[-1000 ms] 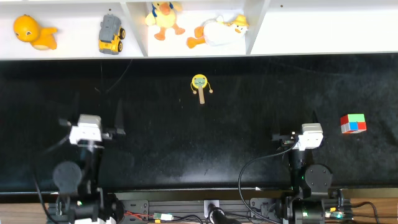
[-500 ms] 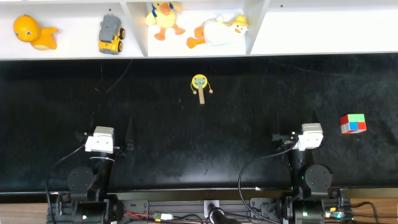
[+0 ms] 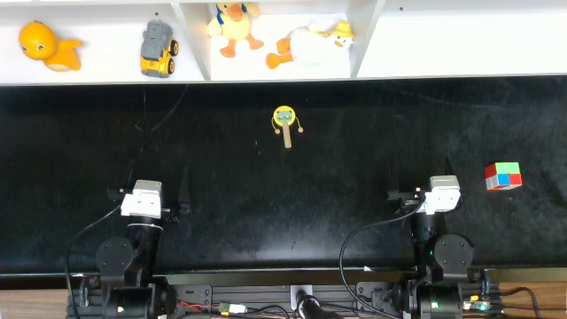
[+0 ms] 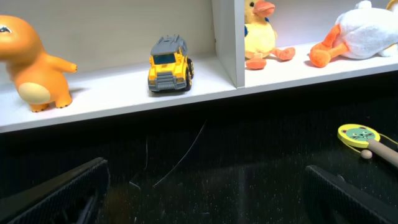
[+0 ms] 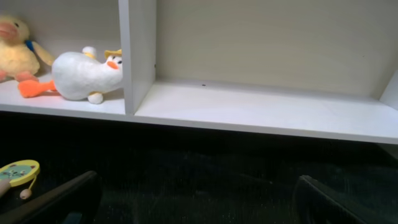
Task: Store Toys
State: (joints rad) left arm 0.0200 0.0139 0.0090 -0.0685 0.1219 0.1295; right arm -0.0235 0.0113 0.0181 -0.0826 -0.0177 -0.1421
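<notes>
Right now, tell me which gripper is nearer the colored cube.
Right. The right gripper sits close beside the colored cube on the table's right side; the left gripper is far off on the left side.

The left gripper is drawn back from where it was a second ago, closer to its own base and slightly to its right. The yellow truck ahead of it is thereby left farther off.

plush ducks 2 | orange figure 1 | toy truck 1 | rattle 1 | cube 1
</notes>
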